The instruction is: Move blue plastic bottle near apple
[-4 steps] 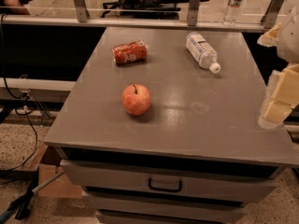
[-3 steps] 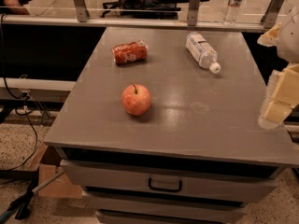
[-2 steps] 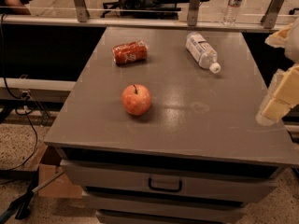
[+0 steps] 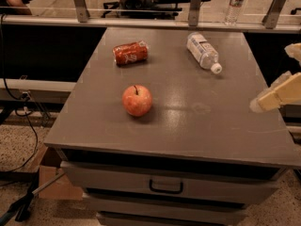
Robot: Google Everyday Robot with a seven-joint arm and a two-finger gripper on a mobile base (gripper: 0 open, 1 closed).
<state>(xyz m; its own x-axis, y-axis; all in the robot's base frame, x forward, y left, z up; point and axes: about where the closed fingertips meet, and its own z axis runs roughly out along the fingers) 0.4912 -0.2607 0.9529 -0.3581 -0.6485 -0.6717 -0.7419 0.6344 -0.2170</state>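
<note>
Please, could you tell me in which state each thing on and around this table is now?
blue plastic bottle: lying on its side, cap on.
apple: whole, stem up, apart from the bottle.
red can: lying on its side, dented.
drawer: shut.
far bottle: standing upright behind the table.
claw: by the table's right edge, away from the bottle.

We saw a grey, flat-topped drawer cabinet carrying three things. A round red-orange apple sat front left; a crushed red soda can lay on its side behind it; a clear plastic bottle with white cap lay on its side back right, well apart from the apple. The cream-coloured gripper hung at the cabinet's right edge
</note>
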